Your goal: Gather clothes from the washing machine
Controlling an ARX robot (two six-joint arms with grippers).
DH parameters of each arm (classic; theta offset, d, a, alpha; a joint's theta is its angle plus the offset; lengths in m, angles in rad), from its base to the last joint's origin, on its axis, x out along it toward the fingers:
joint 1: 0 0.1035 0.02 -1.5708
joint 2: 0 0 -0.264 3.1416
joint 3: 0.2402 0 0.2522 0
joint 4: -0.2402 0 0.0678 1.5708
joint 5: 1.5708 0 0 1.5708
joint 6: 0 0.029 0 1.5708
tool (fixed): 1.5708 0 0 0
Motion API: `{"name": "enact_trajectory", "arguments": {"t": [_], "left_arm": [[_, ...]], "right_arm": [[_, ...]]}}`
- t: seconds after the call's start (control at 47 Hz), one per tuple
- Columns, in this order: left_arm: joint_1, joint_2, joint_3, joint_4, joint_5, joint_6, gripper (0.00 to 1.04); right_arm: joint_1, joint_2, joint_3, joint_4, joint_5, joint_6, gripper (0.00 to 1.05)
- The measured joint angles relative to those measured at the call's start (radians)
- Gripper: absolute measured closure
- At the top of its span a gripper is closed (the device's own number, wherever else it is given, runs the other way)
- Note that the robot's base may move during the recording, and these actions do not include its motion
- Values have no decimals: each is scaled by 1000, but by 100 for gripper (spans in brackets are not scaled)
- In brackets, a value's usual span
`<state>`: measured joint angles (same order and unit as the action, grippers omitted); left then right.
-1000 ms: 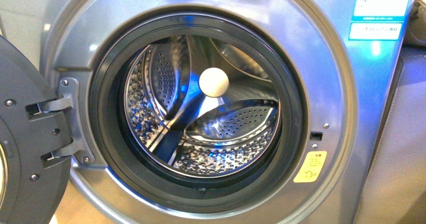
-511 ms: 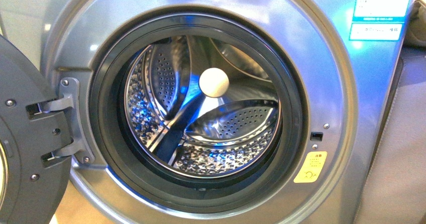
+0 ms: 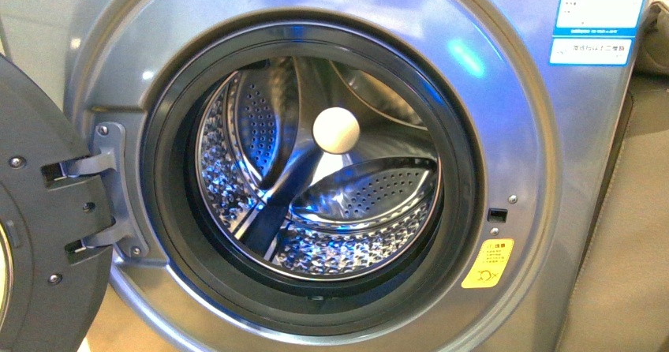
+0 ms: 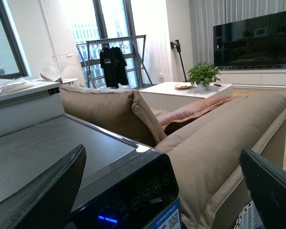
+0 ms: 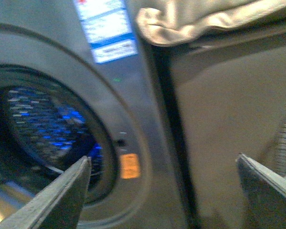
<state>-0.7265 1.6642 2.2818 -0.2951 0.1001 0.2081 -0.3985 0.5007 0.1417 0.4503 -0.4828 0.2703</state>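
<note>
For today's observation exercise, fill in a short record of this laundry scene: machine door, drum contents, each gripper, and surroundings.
door: washing machine door swung open to the left
drum: perforated steel drum shows no clothes; pale round hub at the back
left gripper: open, empty, above the machine's grey top
right gripper: open, empty, near the door opening
surroundings: beige sofa beside the machine

The washing machine (image 3: 505, 91) carries a blue-white label (image 3: 601, 16) and a yellow sticker (image 3: 487, 263) — print too small to read; a QR code (image 4: 162, 221) too.
</note>
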Motion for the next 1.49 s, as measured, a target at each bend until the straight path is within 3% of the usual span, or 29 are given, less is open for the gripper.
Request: {"name": "enact_trajectory", "arguments": {"t": [0.149,0.383,0.489,0.617,0.83,0.979,1.17,1.298,1.383,1.489], "left_arm": [[0,0,0,0,0,0,7],[0,0,0,0,0,0,7],[-8,74,158,-169,-130,-53,7],[3,158,295,-301,-209,-147,7],[77,233,455,-462,-323,-188,7],[159,217,519,-526,-412,-211,7],[270,-6,228,-418,-583,-231,7],[255,-155,0,-340,-606,-261,7],[226,-161,-48,-342,-604,-285,7],[225,-271,-277,-245,-575,-239,24]], "right_arm": [[119,-105,-29,-179,219,-210,46],[222,-196,-65,-223,317,-259,85],[255,-227,-79,-241,347,-264,103],[363,-269,-92,-267,474,-267,102],[394,-325,-133,-278,482,-268,102],[395,-481,-136,-443,482,-268,102],[395,-496,-136,-450,482,-268,102],[395,-496,-136,-450,481,-268,102],[395,-496,-136,-450,481,-268,102],[395,-496,-136,-450,481,-268,102]]}}
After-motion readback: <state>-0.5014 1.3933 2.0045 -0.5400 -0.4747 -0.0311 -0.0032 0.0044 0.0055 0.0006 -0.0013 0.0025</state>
